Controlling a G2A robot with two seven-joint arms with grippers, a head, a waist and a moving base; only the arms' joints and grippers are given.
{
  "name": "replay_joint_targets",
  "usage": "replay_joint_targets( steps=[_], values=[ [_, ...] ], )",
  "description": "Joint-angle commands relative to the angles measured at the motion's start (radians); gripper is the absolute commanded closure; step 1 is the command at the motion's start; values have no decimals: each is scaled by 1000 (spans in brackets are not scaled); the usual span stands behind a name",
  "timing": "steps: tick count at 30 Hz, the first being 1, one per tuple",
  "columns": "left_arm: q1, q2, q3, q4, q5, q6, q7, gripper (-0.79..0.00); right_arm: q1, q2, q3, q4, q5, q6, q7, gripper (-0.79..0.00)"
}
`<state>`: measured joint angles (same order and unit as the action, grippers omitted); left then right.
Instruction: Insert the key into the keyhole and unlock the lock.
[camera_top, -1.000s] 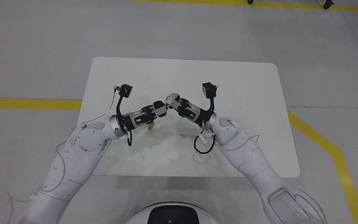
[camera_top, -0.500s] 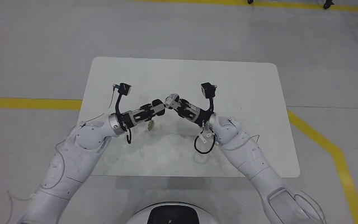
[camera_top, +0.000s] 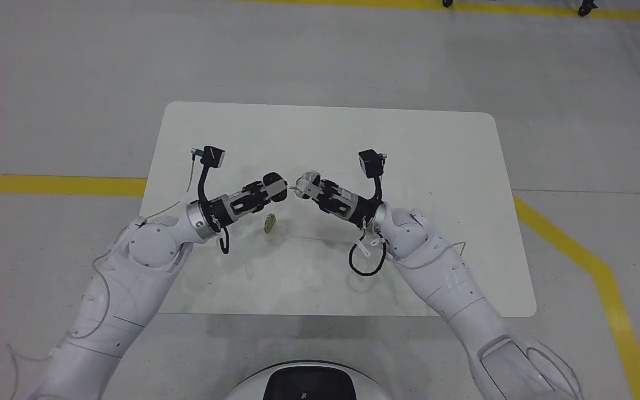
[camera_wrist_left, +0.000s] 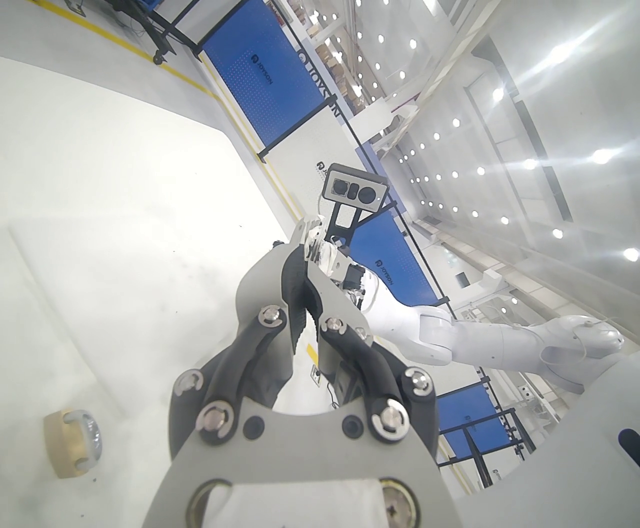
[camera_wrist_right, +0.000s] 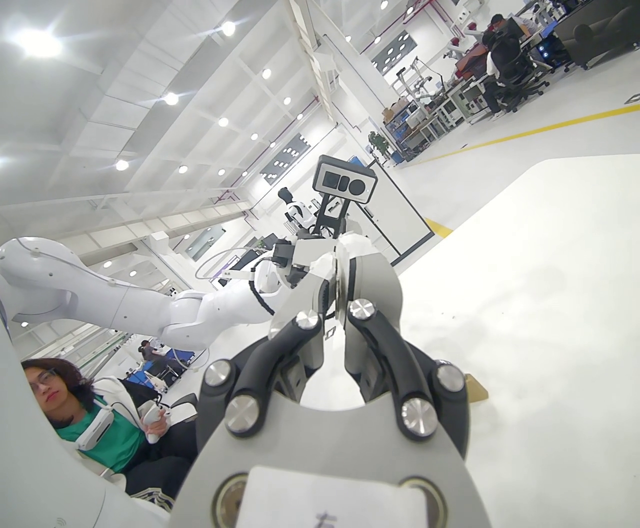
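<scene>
brass padlock (camera_wrist_left: 69, 443) is seen lying on the white table (camera_top: 430, 140), silver shackle on it, gripped by neither arm; whether it's latched can't be told. in the top view it's placed just on the robot's side of the two grippers, nearer the left one. left gripper (camera_top: 276, 186) is held above the table, fingers pressed together, nothing seen between the pads. right gripper (camera_wrist_right: 340, 256) is clamped on a thin silvery key (camera_wrist_right: 342, 290), held edge-on between the fingertips. grippers are pointed tip to tip near the table's middle, close but apart. a brass corner of the padlock is glimpsed behind the right gripper in its wrist view.
</scene>
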<state>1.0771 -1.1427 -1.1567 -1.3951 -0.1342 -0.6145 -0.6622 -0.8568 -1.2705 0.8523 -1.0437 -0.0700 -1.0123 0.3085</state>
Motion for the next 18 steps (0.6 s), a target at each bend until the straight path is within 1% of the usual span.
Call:
replay_joint_targets(
  steps=[1,5,6,7,8,10,14,16,18],
  values=[
    [2,0,-2,0,1,-1,1,0,0,0,1,0,3,0,5,0],
    [4,1,-4,4,-1,-9,-10,0,-1,-1,3,0,9,0,11,0],
    [4,1,-4,7,-5,-13,-13,-123,-1,-1,4,1,9,0,13,0],
    [4,1,-3,10,-8,-17,-16,-194,-2,-1,4,1,11,0,14,0],
    [3,1,-3,14,-11,-21,-19,-231,-2,-1,5,1,13,0,16,0],
    [2,0,-1,19,-17,-27,-23,-280,-3,-2,4,2,15,0,21,0],
    [1,0,3,20,-21,-33,-26,-302,0,-5,0,7,21,0,32,0],
    [1,0,3,20,-20,-35,-27,-286,1,-6,-1,8,27,0,38,0],
    [3,0,4,18,-19,-38,-28,-240,2,-7,-1,11,32,0,43,0]
  ],
)
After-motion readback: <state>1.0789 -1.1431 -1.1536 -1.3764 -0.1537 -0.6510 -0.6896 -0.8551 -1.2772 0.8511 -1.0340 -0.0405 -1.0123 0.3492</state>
